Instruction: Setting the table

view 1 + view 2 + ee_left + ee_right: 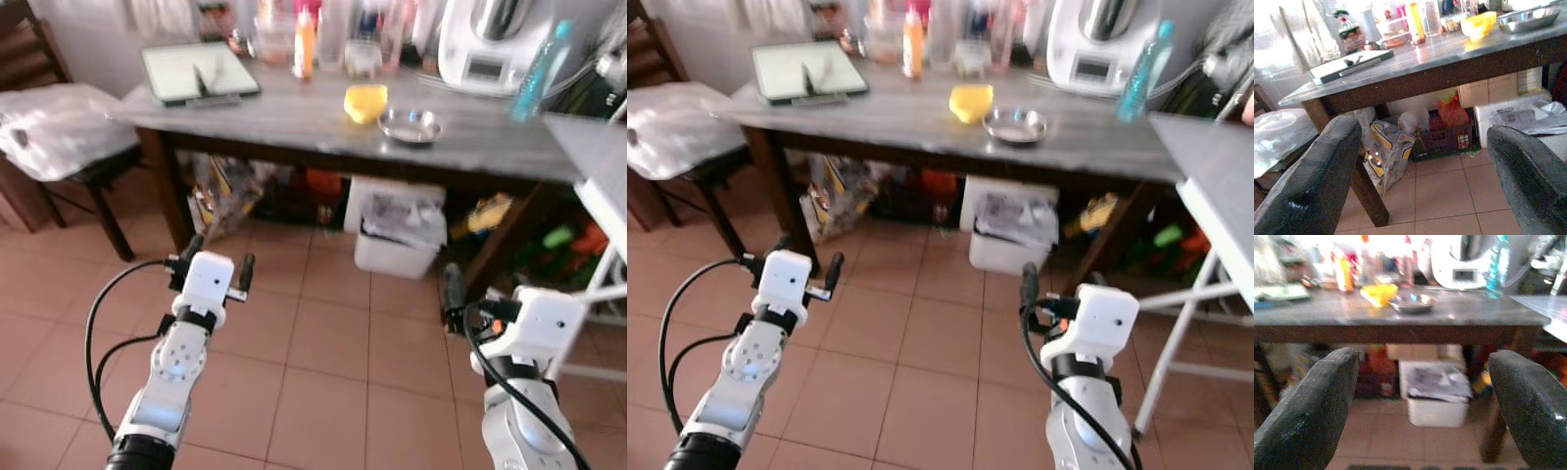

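— Black fingers of the left gripper (217,266) spread wide, holding nothing, raised over the tiled floor (323,343); same for the right gripper (1425,396), parted and bare, hovering higher and nearer the body.

— And the goods for the setting?

— Straight ahead and higher up, on the grey-topped table (294,117): a yellow bowl (365,102) with a steel dish (410,124) just beside it, both near the front edge. Well apart from either gripper, across open floor.

— Which arm closer?

— Hard to call. Seen from the head, bowl and dish sit between the two arms, somewhat toward the right one; through the right wrist camera, almost dead centre between the pads. Probably the right, then, though only by a little.

— Long axis to mind?

— None worth naming; both round, the dish shallow and wide, likely best taken at the rim.

— Anything in the way?

— A white bin (397,235) under the table, directly below the dish, so stepping in close could bump it. A tray (199,71) at the table's left end, bottles (304,44) and a white appliance (493,41) behind. Likely an approach first, reach after
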`<state>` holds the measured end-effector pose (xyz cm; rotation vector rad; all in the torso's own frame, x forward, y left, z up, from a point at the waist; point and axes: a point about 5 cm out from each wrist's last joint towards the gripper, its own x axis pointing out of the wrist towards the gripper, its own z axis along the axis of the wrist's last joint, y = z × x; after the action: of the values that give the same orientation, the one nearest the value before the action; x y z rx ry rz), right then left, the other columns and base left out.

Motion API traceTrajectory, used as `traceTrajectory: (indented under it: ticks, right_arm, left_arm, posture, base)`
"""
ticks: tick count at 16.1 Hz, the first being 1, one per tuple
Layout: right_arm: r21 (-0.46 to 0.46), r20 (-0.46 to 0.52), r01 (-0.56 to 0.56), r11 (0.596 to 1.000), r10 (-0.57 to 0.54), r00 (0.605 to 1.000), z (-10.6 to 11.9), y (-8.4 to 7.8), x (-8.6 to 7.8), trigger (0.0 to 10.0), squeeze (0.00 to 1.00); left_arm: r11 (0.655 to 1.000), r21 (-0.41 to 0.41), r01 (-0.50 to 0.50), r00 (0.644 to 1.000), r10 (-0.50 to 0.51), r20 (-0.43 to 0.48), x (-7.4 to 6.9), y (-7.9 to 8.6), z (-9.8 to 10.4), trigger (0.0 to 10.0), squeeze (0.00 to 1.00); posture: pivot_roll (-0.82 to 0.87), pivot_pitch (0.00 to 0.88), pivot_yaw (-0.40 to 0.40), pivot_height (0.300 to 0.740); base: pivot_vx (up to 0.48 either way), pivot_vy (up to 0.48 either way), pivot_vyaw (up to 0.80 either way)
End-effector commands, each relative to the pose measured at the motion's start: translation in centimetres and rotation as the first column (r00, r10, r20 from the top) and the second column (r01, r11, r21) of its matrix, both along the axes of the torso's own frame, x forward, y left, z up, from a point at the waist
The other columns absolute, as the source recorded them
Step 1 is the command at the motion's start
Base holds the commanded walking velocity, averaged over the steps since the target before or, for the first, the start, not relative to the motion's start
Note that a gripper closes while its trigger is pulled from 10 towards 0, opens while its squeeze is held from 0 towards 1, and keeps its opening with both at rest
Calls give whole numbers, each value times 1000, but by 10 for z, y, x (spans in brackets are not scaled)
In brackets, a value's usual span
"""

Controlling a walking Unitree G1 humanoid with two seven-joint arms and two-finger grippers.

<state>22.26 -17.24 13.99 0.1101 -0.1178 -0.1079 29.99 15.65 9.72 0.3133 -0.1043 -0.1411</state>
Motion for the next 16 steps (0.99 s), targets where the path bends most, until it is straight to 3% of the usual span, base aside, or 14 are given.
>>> traceTrajectory:
  ticks: [1, 4, 9, 16]
  right_arm:
    - [24, 5, -14, 1000, 14, 1000, 2, 0, 0, 10000, 0]
    - [37, -2, -33, 999, 33, 999, 0, 1, -2, 10000, 0]
    - [-78, -43, 4, 997, -7, 999, -5, -3, -4, 10000, 0]
    - [-77, -69, 7, 997, -13, 998, -6, -6, -4, 10000, 0]
  left_arm:
    - [1000, -12, 14, 1000, -14, 5, 1, -3, 3, 10000, 0]
    - [1000, -18, 20, 1000, -20, 2, 1, -4, 3, 10000, 0]
    - [998, -34, 54, 998, -55, -6, 0, -8, 3, 10000, 0]
    - [997, -39, 62, 998, -63, -14, 1, -9, 4, 10000, 0]
  posture:
    - [57, 92, -36, 740]
    - [55, 94, -37, 740]
    - [50, 100, -37, 740]
    - [49, 103, -33, 740]
  base:
    - [0, 0, 0]
    - [0, 0, 0]
    - [0, 0, 0]
    - [0, -366, 0]
